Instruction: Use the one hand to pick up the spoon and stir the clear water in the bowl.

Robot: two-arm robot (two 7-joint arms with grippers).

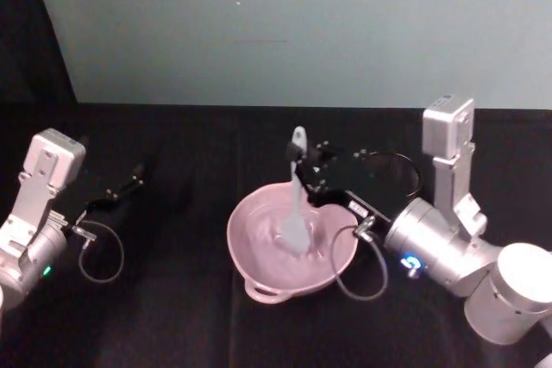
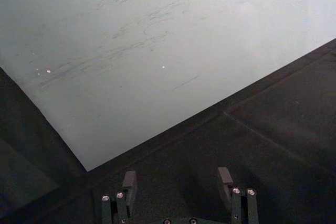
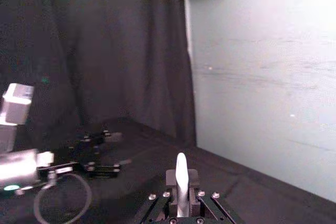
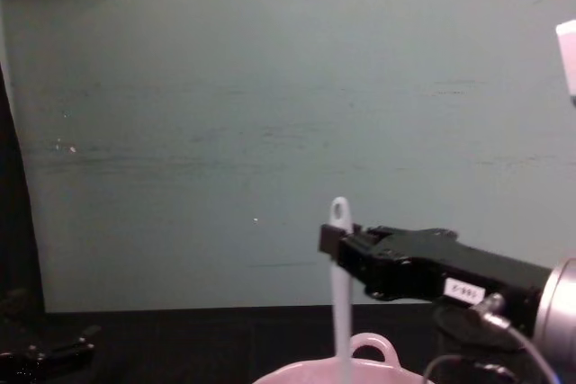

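The pale pink bowl point(image 1: 259, 247) sits on the black table in front of me, its loop handle at the near rim; its far rim shows in the chest view point(image 4: 360, 368). The white spoon point(image 1: 295, 213) stands nearly upright, blade down inside the bowl. My right gripper point(image 1: 304, 177) is shut on the spoon's handle point(image 4: 339, 294) just below the hole at its end; the handle tip point(image 3: 181, 179) shows between the right fingers. My left gripper point(image 1: 129, 185) rests parked at the table's left, and its fingers point(image 2: 128, 184) stand apart with nothing between them.
A black wire-mesh cup point(image 1: 392, 174) stands behind the right arm. A pale green wall point(image 1: 302, 23) runs along the table's far edge. Cable loops hang off both wrists point(image 1: 99, 252).
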